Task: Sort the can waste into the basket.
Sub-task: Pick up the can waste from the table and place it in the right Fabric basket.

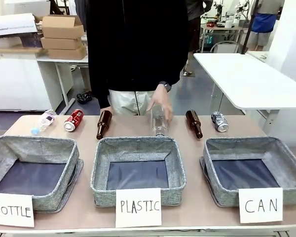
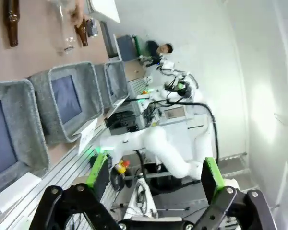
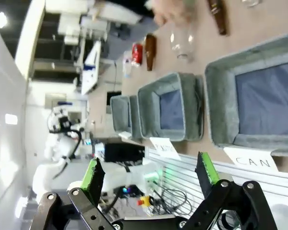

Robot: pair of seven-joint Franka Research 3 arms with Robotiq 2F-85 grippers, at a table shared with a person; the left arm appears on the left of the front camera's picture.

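1. Both cans lie on their sides in the far row of waste. The red can (image 1: 73,120) is behind the BOTTLE basket (image 1: 34,144), and the silver and blue can (image 1: 219,121) is just behind the CAN basket (image 1: 241,147)
2. That basket is empty, its open top ready for drops
3. The left gripper (image 2: 155,170) and right gripper (image 3: 150,171) are spread wide and hold nothing. They hang back off the table – probably because the person's hand (image 1: 160,102) is on the clear bottle (image 1: 159,124)
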